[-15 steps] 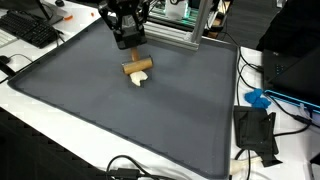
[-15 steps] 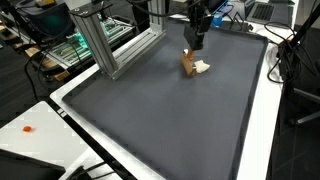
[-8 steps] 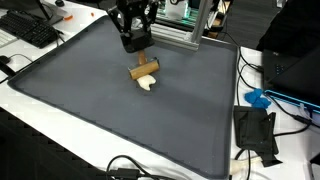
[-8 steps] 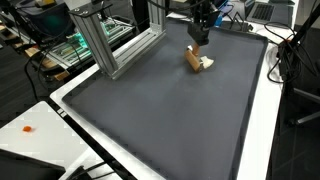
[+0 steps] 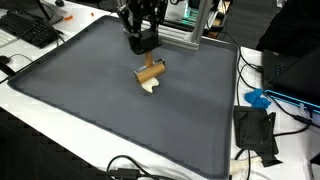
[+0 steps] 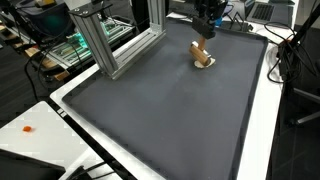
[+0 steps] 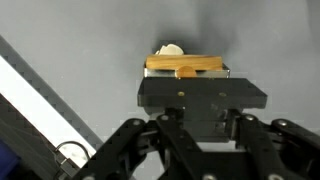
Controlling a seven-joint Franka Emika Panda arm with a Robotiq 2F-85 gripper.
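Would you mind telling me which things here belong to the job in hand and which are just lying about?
In hand: end effector, shut on the handle of a wooden roller; pale piece against it; grey mat below.
Lying about: keyboard; blue object; aluminium frame.

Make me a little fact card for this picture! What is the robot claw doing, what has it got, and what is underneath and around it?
gripper: the gripper is shut on the handle of the wooden roller
held thing: wooden roller, held by its handle, the roller lying level beyond the jaws in the wrist view
next to the roller: a pale lump, just beyond it
underneath: dark grey mat; whether the roller touches it cannot be told
nearby: metal frame at the mat's edge, black keyboard off the mat
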